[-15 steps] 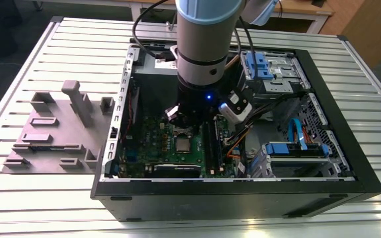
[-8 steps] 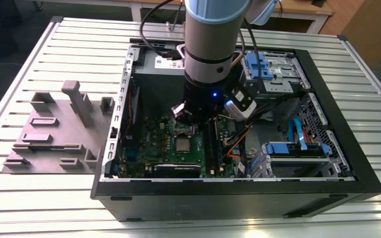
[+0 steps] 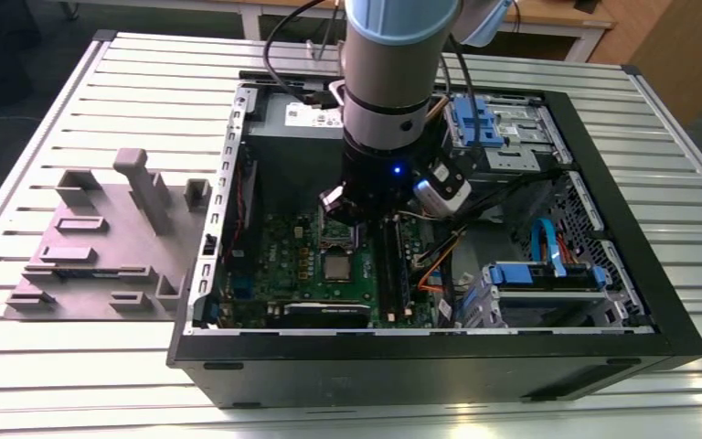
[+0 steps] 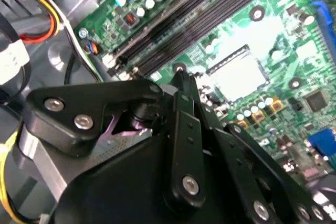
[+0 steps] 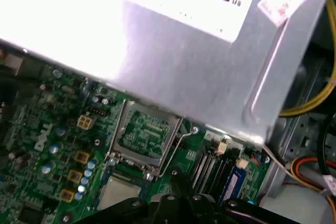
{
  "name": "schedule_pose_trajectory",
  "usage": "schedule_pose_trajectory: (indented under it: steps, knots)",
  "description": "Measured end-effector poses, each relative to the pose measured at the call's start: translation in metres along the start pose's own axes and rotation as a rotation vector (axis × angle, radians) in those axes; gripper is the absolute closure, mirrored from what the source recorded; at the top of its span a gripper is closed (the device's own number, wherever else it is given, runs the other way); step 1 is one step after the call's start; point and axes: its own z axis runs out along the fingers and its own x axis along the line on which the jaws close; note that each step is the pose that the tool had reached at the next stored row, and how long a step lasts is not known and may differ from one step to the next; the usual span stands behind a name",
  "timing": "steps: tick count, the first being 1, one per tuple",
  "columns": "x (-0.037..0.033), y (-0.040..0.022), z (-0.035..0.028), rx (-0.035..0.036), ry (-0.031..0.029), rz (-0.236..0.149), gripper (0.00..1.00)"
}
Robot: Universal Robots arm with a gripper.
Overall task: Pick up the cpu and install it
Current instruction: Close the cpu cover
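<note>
Open computer case (image 3: 449, 370) beside grey fixture (image 3: 83, 247) on table (image 3: 70, 366).

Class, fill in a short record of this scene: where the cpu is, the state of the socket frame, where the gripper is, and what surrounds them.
cpu: lies flat in the socket on the motherboard, apart from the gripper
socket frame: swung open, standing up beside the cpu
gripper: over the motherboard, close to the socket
computer case: black, side open, motherboard flat inside
table: slatted metal, bears the case
grey fixture: on the table, at the exterior view's left of the case
</note>
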Motion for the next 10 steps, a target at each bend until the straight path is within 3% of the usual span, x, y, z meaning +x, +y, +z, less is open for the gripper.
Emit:
schedule_pose_trajectory:
  steps: [3,7,10]
  knots:
    - [-0.0013,0.0035,0.0023,0.0,0.0001,0.0,0.9]
    - [-0.0013,0.0036,0.0024,-0.0002,0.0,0.0,0.9]
    - [-0.0017,0.0045,0.0024,-0.0059,-0.0023,0.001,0.9]
